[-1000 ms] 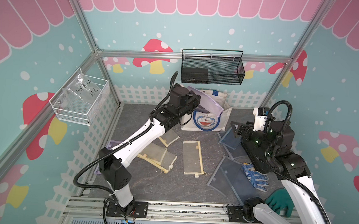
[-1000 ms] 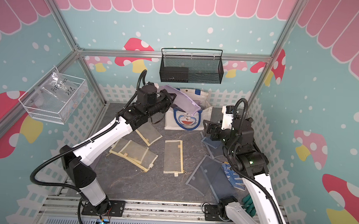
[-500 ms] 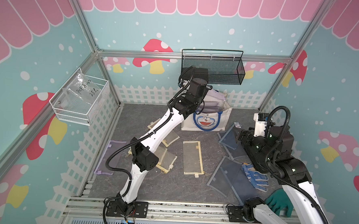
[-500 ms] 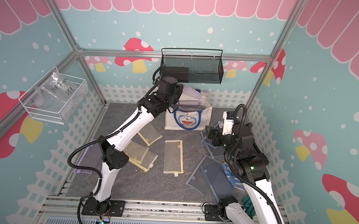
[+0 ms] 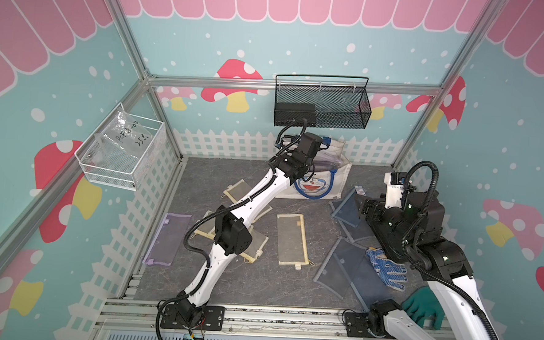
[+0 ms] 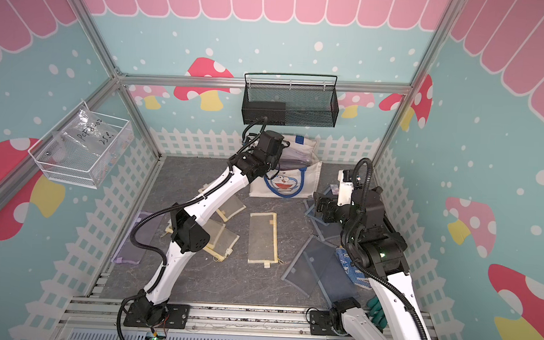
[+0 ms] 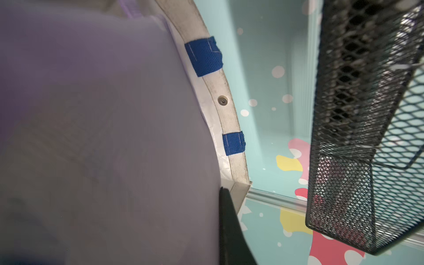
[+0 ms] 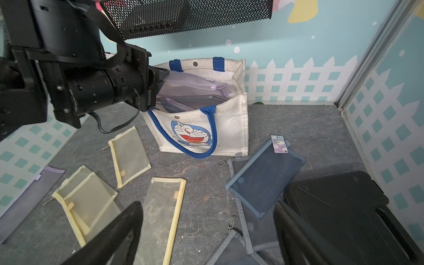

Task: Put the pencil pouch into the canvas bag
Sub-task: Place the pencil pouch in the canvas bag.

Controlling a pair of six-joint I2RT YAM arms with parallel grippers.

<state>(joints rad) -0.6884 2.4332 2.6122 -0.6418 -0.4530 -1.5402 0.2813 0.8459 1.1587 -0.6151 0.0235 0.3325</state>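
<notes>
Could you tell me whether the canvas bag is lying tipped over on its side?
No, the canvas bag stands upright on the table with its mouth open upward and pouches showing inside.

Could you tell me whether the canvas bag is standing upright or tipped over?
Upright: the canvas bag stands on its base, mouth open upward, with purple pouches inside.

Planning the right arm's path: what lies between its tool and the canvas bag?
Right wrist view: bare grey floor, between a yellow pouch and a blue pouch.

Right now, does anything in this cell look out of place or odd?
Yes: two work gloves lie among the pouches on the table, a blue-dotted white glove and a green glove by the right arm's base. Neither belongs to the packing task.
</notes>
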